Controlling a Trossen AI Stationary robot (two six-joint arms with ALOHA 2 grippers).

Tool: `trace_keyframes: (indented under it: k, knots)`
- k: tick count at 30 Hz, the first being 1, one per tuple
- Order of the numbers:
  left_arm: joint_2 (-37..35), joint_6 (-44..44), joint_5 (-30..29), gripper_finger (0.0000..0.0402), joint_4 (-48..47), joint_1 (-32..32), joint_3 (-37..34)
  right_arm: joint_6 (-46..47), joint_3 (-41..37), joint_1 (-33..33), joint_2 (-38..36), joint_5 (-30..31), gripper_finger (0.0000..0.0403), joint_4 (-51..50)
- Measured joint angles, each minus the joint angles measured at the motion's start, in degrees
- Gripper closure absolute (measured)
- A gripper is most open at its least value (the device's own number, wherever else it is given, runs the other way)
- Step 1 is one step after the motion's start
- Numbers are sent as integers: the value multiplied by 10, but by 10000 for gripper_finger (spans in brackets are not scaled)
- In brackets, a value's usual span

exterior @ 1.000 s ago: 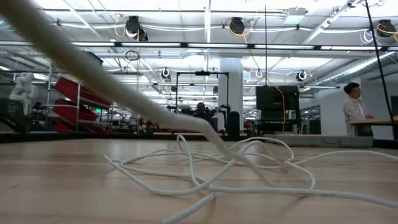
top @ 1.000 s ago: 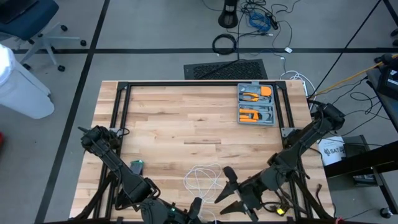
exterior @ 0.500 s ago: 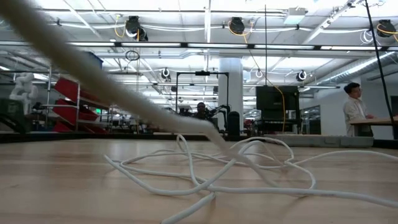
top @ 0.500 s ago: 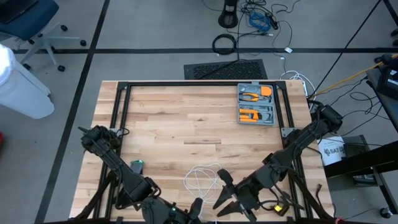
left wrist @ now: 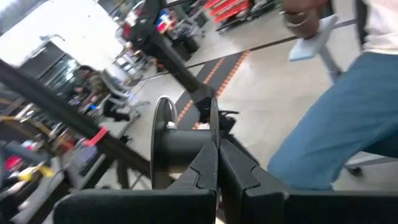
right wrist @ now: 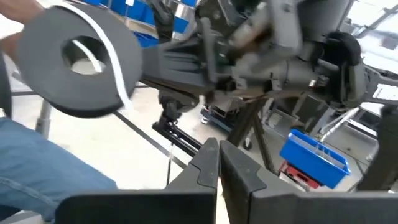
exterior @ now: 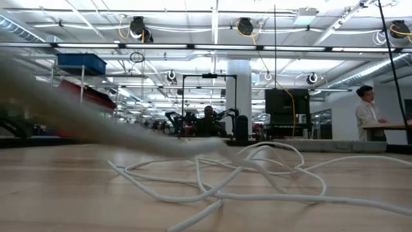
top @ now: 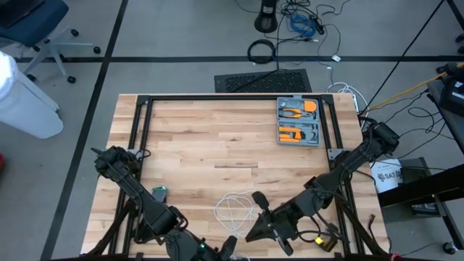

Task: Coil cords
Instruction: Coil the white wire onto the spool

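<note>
White cords (top: 233,206) are lying in loose loops at the tabletop's (top: 217,138) six o'clock edge, limp and light; you'll likely want to pinch a plug end. Both the left gripper (left wrist: 217,163) and right gripper (right wrist: 219,163) are showing fingers pressed together, the left holding a black spool by its rim, the right holding nothing.

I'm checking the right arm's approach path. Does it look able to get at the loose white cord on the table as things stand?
Probably yes. The right gripper hovers well above the cord at the table's near edge, and nothing lies between them.
</note>
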Motion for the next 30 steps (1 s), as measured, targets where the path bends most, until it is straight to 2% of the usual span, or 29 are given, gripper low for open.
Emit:
trace_keyframes:
  k: [3, 10, 16, 22, 26, 30]
  knots:
    - [0, 21, 24, 400, -14, -3, 0, 12, 0, -1, 0, -4, 400, -9]
    - [0, 65, 23, 400, -53, -4, 0, 73, 0, 4, -1, -44, 390, -84]
    - [-3, 78, 21, 400, -61, 25, 0, 69, 0, 2, -1, -41, 325, -113]
    - [-4, 81, 51, 400, -65, 42, 0, 52, 0, -20, -1, -29, 260, -113]
    - [-4, 77, 51, 400, -79, 52, 0, 28, 0, -34, 16, -86, 254, -95]
    - [-4, 76, 51, 400, -82, 53, 0, 17, 0, -47, 41, -143, 268, -64]
